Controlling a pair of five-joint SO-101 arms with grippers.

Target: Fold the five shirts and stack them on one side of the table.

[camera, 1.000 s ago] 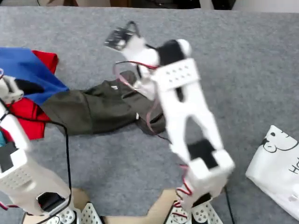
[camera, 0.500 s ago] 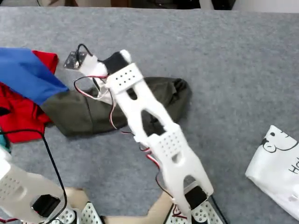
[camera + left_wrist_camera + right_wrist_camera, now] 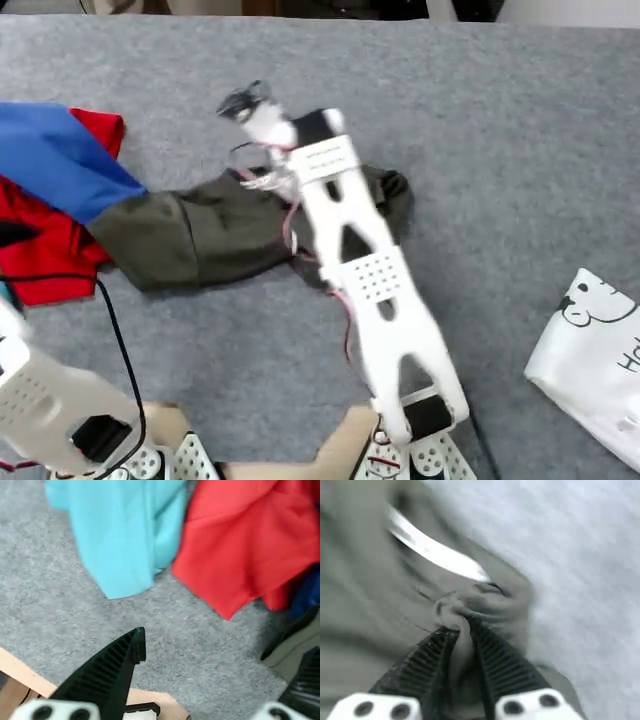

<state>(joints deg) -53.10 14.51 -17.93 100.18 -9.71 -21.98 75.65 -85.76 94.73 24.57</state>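
At the table's (image 3: 500, 150) left edge, the left arm (image 3: 45, 400) rises from the near corner, and the frame cuts it off. Its wrist view shows the left gripper (image 3: 225, 647) with the jaws spread wide and nothing between them, hanging over bare grey covering. One finger runs out of frame. Beyond it a turquoise shirt (image 3: 125, 535) and a red shirt (image 3: 250, 545) lie touching, each cropped, so we cannot tell how they are spread.

From above, a blue shirt (image 3: 55, 160) lies over the red one against the left edge, and it is also cropped there. Its corner touches the olive shirt (image 3: 190, 240), which stretches from there toward the table's middle, crumpled rather than flat.

The right arm (image 3: 370, 290) reaches from the near edge across this shirt and hides its middle part. In its wrist view, the right gripper (image 3: 462, 630) is clamped narrowly on a bunched fold of the olive cloth. A pale strip (image 3: 435, 550) on the cloth is too blurred for us to name.

At the right edge, well apart from the rest, lies a white shirt (image 3: 590, 365) with a black drawing, partly out of frame.
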